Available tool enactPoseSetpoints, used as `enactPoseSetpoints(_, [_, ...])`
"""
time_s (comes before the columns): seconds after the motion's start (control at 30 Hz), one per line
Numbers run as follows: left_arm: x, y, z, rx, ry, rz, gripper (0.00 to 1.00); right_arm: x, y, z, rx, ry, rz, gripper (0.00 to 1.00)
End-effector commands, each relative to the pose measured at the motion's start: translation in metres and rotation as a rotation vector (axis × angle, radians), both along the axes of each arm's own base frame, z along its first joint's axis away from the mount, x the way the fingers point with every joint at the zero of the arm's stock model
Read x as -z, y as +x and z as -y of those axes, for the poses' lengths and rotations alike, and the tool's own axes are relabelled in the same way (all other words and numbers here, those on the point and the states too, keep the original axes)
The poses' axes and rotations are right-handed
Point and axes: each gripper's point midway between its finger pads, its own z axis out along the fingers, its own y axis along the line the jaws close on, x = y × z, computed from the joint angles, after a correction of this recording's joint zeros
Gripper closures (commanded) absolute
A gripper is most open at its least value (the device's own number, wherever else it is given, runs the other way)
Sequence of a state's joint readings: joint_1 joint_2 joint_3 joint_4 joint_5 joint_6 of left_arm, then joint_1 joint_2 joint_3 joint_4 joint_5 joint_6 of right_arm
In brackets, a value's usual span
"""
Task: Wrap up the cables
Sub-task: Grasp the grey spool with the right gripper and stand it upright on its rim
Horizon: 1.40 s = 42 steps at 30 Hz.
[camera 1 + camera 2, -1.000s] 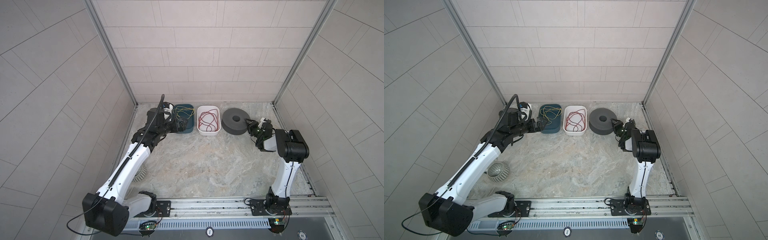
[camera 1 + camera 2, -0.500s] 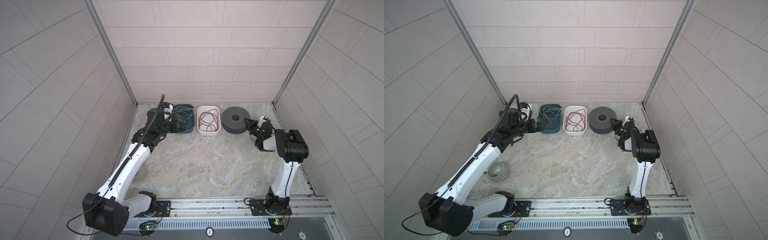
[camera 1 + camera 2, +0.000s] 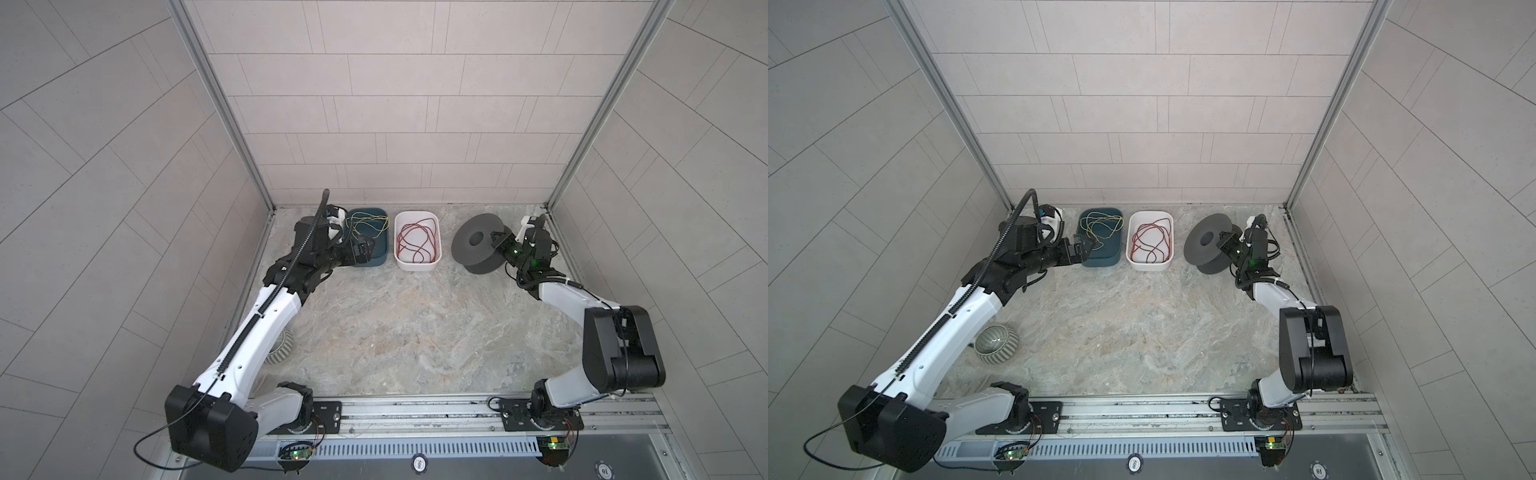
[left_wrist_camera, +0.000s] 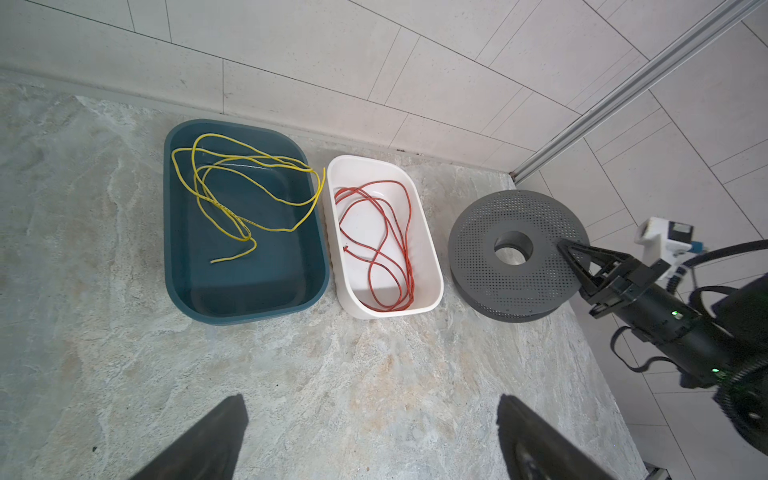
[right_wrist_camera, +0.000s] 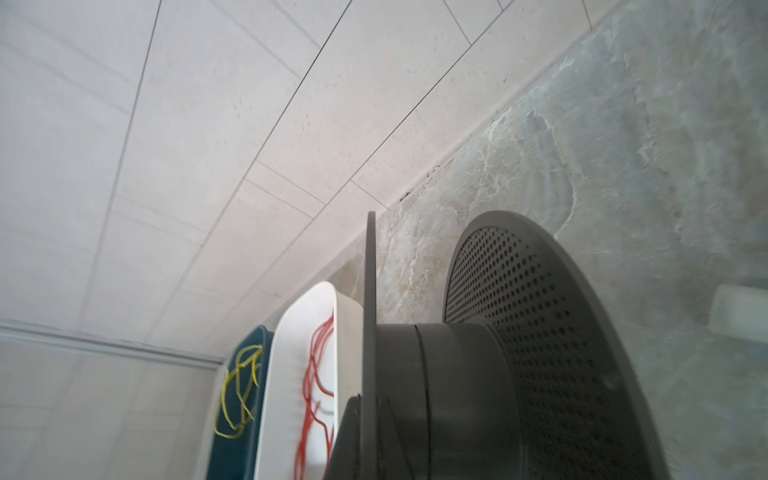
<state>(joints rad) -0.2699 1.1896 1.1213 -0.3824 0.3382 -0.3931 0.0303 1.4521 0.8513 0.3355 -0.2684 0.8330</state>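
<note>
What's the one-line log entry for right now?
right pincer: shut on spool rim | left pincer: open, empty | red wire: loose in white tub

Tabletop [image 3: 415, 332]: teal tub [image 4: 249, 291], white tub [image 4: 429, 249], bowl [image 3: 996, 345]

The spool [image 4: 473, 253] is matt perforated plastic, the white tub [image 4: 390, 311] and teal tub [image 4: 270, 266] smooth glossy plastic, the desk [image 4: 374, 374] mottled stone-look.

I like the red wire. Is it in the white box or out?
In. The red wire lies in loose loops inside the white box, none on the gray spool.
</note>
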Motion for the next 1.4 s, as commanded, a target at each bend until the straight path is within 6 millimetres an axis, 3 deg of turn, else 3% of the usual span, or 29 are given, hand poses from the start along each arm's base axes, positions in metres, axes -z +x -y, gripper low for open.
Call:
enactPoseSetpoints(0.0, [0.000, -0.003, 0.000, 0.000, 0.009, -0.005, 0.01, -0.016, -0.021, 0.004, 0.019, -0.243, -0.050, 1.00])
enactPoseSetpoints(0.17, [0.004, -0.002, 0.001, 0.004, 0.009, -0.018, 0.01, -0.030, -0.032, 0.003, 0.023, -0.291, -0.031, 1.00])
enactPoseSetpoints(0.5, [0.008, 0.000, 0.002, 0.006, 0.016, -0.030, 0.01, -0.033, -0.042, -0.016, 0.022, -0.509, -0.053, 1.00])
enactPoseSetpoints(0.97, [0.011, -0.002, 0.006, 0.021, 0.025, -0.037, 0.01, -0.007, -0.014, -0.049, -0.009, -0.690, -0.096, 1.00])
enactPoseSetpoints(1.37, [0.010, -0.003, 0.007, 0.030, 0.027, -0.035, 0.01, 0.005, -0.005, -0.060, 0.001, -0.757, -0.106, 1.00])
